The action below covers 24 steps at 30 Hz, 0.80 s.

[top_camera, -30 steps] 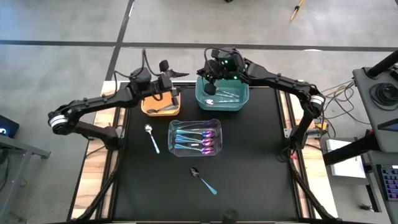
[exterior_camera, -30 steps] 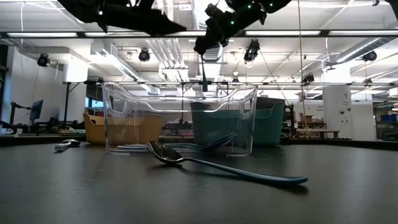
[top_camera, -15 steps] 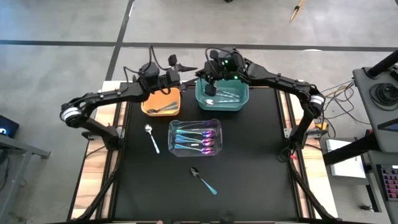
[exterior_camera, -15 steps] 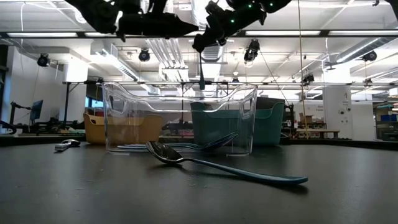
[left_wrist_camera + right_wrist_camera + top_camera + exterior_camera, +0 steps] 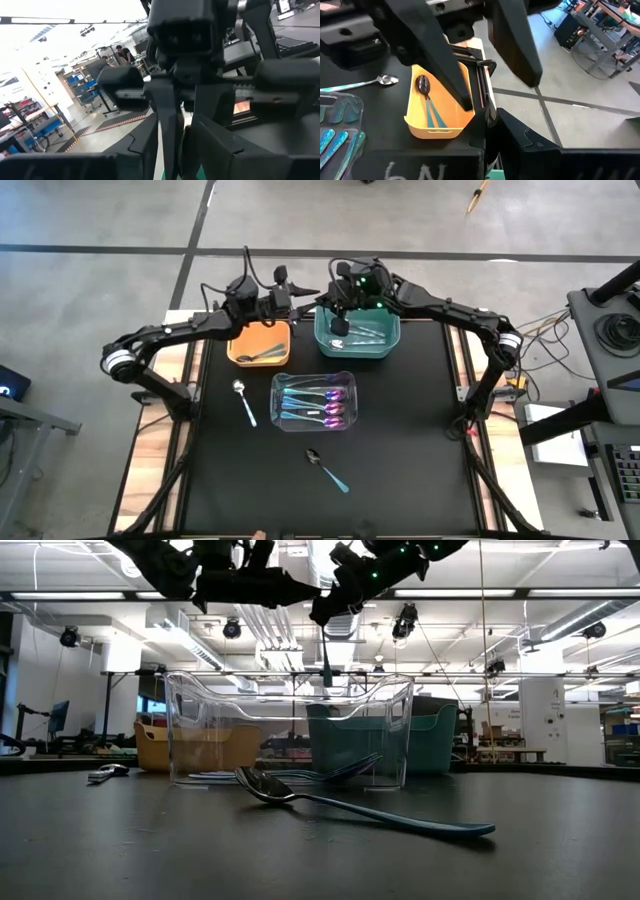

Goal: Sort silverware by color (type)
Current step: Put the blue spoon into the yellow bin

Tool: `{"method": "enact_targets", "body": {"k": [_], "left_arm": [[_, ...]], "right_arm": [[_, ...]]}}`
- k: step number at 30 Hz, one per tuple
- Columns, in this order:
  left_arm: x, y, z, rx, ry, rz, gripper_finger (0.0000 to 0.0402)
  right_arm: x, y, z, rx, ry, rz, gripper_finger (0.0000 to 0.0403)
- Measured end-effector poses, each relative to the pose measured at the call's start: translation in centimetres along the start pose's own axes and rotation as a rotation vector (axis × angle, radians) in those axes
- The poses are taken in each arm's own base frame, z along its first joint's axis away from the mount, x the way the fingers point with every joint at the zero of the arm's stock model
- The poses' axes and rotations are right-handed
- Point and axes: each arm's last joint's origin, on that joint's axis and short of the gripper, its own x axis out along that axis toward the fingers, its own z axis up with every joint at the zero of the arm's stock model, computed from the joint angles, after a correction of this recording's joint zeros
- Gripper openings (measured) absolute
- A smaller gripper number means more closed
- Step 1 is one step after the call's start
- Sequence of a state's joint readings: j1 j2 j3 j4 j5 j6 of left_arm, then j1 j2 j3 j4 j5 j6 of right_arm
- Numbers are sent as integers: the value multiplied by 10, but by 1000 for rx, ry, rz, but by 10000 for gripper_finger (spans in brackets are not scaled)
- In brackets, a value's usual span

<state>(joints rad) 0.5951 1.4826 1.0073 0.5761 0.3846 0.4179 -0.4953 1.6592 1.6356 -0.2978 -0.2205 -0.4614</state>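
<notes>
The right claw [image 5: 338,326] hangs over the teal plastic bin [image 5: 384,350], pressed together on a thin spoon handle [image 5: 326,657] hanging upright; the left claw [image 5: 300,291] hovers between the orange bin [image 5: 238,356] and the teal one, its spread unclear; purple spoons [image 5: 318,402] fill the clear bin [image 5: 276,384]; two spoons, one silver-bowled [image 5: 244,401], one dark-bowled [image 5: 326,469], lie on the black bench [image 5: 400,450].

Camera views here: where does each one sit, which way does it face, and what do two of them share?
High view: overhead, straight down on the black table; both arms show.
Low view: table height, level across a dark-bowled teal-handled spoon to the clear plastic bin; arms overhead.
Left wrist view: on the left arm, facing the right arm close up.
Right wrist view: on the right arm, facing the orange plastic bin.
Shared: high and right wrist views both show that orange bin.
</notes>
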Motion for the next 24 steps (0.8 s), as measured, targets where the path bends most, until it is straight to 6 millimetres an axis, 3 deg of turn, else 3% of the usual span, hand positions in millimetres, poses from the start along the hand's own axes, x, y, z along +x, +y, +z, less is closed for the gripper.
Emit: {"method": "enact_targets", "body": {"k": [17,22,24], "left_arm": [[4,0,-10,-17,18,-5,72],[5,-1,-11,-19,19,-7,13],[4,-1,-11,-26,20,-8,8]], "right_arm": [[0,0,1,6,-27,29,13],[0,0,1,13,-31,30,13],[0,0,1,19,-31,30,13]]}}
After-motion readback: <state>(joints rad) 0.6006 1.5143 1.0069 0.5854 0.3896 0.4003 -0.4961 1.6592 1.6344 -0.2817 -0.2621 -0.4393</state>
